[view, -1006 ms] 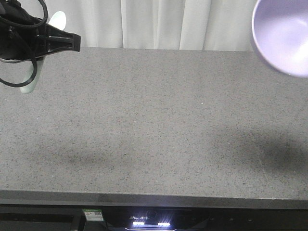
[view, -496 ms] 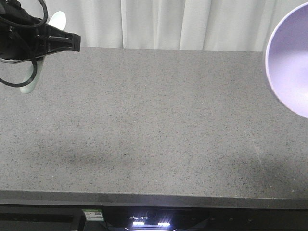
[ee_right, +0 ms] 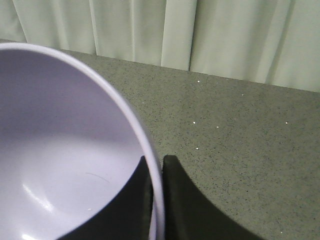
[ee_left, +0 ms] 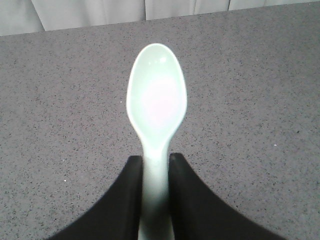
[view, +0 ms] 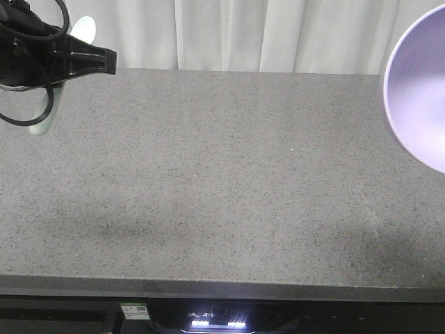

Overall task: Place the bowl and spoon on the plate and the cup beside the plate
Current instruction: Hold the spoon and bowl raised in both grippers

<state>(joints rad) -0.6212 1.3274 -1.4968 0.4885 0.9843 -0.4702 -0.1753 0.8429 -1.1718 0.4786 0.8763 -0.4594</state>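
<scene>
Left gripper (ee_left: 156,161): clamped on the handle of the spoon (ee_left: 156,100), scoop facing up and pointing toward the far edge of the table (view: 222,174), held over its far-left part. Right gripper (ee_right: 155,165): pinched on the rim of the bowl (ee_right: 60,150), one black finger inside and one outside, carried over the table's far-right part.

Against a second ago: bowl shifted right and lower in the front view, looming larger and running off the right edge; dark shadow on the table's right half faded to a faint smudge. Against half a second ago: hardly any change. Left gripper and spoon in the same spot throughout.

Hard to read: only part of the bowl in either view, cut by the frame; right gripper itself outside the front view. From the front, most of the spoon behind the black gripper body, with just the scoop tip above it and the pale handle end below, and a looped black cable (view: 21,124) hanging across. In the left wrist view, lower handle lost between the fingers.

Table: grey speckled top with a dark front edge. Behind its far edge, pale pleated curtain (view: 222,35). Below its front edge, dark robot base with two small white lights (view: 217,324).
</scene>
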